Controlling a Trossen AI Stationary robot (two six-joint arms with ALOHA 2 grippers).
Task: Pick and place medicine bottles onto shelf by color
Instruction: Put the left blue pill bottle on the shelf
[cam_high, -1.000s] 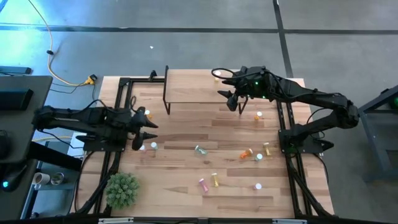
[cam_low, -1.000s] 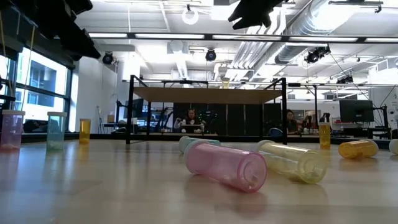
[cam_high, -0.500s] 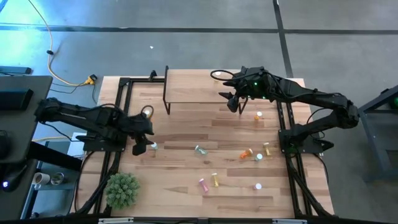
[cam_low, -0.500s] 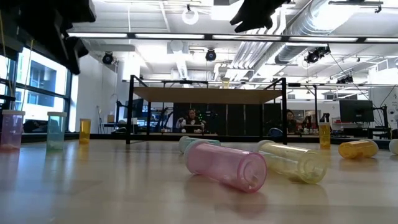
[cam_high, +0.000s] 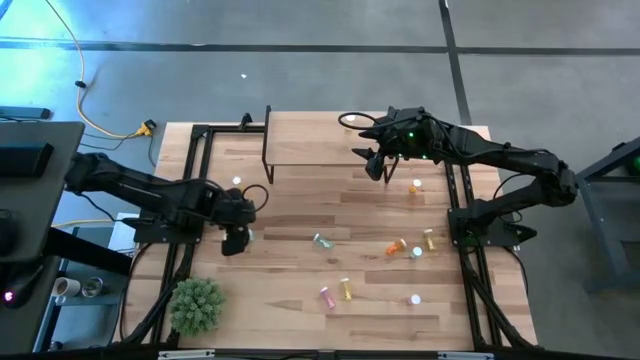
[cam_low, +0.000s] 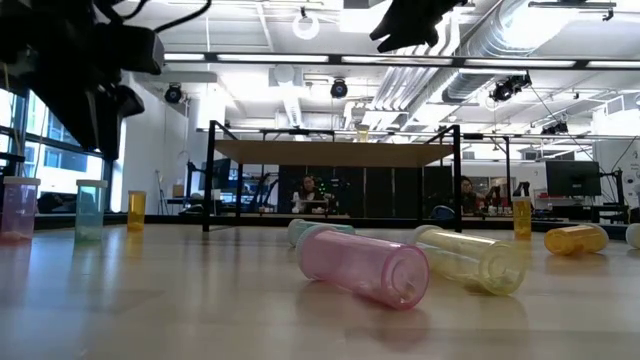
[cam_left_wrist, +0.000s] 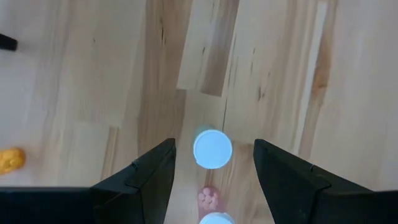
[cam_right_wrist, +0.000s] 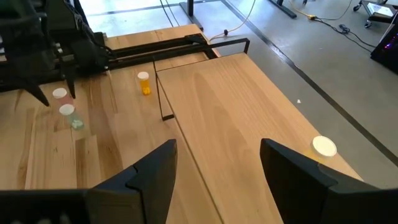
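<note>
left gripper (cam_left_wrist: 213, 163): jaws wide, above one upright white-capped bottle (cam_left_wrist: 212, 148) on the tabletop (cam_high: 300, 320), not closed on it; teal body showing beside the cap.
right gripper (cam_high: 372, 168): wide open, empty, above the shelf's right end.
shelf (cam_high: 310, 150): one item, carrying a single yellowish bottle (cam_high: 350, 121) at its far edge, a little right of the middle.
medicine bottles, high view: twelve counted; one shelved, eleven on the tabletop, some upright, some lying.
progress, judged: early. sorting is barely begun and no colour group is formed yet.
</note>
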